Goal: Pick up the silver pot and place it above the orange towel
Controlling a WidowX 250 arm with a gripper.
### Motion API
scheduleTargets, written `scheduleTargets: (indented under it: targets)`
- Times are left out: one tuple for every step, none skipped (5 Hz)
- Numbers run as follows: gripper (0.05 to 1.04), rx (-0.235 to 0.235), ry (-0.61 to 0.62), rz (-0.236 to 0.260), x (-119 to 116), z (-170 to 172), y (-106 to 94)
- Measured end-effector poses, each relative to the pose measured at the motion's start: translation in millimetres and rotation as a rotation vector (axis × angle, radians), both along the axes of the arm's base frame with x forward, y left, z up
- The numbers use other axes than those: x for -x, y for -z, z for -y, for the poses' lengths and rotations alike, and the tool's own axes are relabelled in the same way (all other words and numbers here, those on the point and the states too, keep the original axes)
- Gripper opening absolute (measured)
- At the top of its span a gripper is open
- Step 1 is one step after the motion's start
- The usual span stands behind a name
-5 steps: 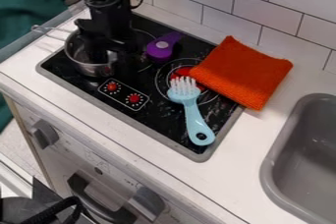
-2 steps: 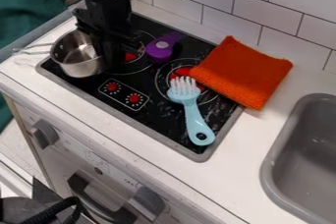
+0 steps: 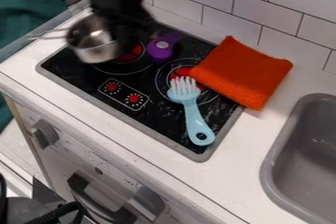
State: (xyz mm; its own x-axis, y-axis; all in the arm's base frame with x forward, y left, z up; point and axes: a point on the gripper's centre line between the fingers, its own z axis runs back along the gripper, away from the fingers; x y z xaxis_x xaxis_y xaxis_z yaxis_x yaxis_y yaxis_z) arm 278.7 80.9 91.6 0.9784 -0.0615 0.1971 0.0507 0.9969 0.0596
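My gripper point(image 3: 121, 40) is at the upper left over the stove and is shut on the silver pot by the rim on its right side. The silver pot point(image 3: 97, 53) hangs slightly tilted at the stove's back left, its inside partly in view and its handle pointing left. Dark gripper parts cover the pot's right edge. The orange towel point(image 3: 241, 73) lies across the stove's back right corner and the counter, well to the right of the gripper and pot.
A purple toy point(image 3: 160, 47) is just right of the gripper on the black stove point(image 3: 98, 73). A light blue brush point(image 3: 193, 112) lies in front of the towel. A tiled wall point(image 3: 249, 9) stands behind, and a grey sink point(image 3: 305, 154) is at right.
The pot first shifted left, then moved up and back to the right together with my gripper. Towel, brush and purple toy have stayed put.
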Motion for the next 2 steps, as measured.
scheduleTargets:
  targets:
    - [0.058, -0.023, 0.092, 0.034, -27.6, 30.5, -9.1]
    - [0.058, -0.048, 0.185, 0.029, -50.2, 66.4, -13.8]
